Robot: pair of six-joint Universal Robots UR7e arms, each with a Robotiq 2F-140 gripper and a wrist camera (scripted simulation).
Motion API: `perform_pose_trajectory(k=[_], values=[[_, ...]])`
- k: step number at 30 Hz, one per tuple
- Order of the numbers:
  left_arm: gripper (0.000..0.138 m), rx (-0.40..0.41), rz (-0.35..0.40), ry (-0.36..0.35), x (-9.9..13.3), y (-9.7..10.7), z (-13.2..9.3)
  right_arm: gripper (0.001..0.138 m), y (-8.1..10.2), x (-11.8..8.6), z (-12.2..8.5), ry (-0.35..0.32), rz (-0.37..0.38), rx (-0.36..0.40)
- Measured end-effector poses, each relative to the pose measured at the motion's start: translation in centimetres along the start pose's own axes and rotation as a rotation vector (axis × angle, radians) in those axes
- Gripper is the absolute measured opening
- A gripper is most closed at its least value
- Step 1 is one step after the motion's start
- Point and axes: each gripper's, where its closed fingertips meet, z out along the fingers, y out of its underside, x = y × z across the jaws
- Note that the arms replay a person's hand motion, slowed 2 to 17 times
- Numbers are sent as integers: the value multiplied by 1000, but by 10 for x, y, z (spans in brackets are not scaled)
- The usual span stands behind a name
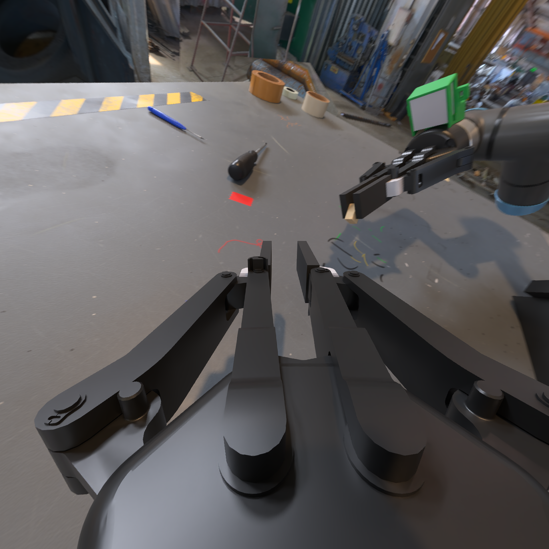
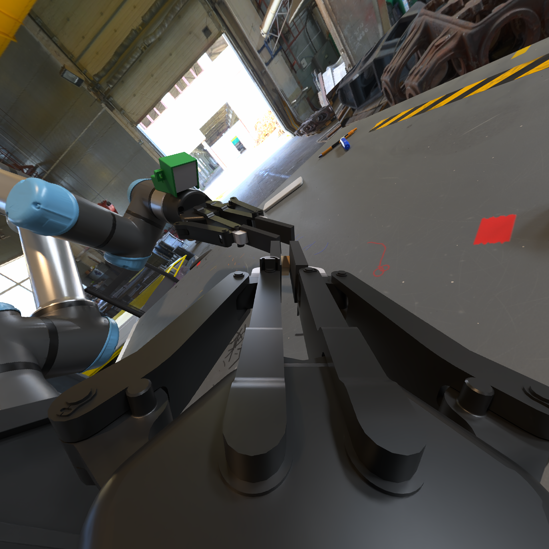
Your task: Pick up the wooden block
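Wooden block clamped in right pincer above table, left pincer nearly closed, empty.

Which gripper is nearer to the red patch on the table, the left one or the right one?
Right. The left gripper hovers farther from the red patch, empty. The right gripper is off to its side, raised, shut on the wooden block.

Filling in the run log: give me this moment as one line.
task: pick up wooden block | right tool: shut on wooden block, lifted off table | left tool: empty, slightly apart
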Motion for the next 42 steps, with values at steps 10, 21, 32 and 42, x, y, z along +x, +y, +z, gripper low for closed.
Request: perform_pose_trajectory(k=[10, 21, 32, 42], values=[[25, -62, 38, -118, -23, 9, -2, 9, 0, -1, 0, -14, 34, 6], [31, -107, 43, -133, -26, 17, 4, 9, 0, 1, -2, -21, 63, 16], [31, -118, 42, -121, -23, 19, 7, 9, -3, 3, -5, -17, 75, 33], [31, -105, 14, -88, -20, 18, 7, 9, -4, 5, -6, -19, 91, 42]])
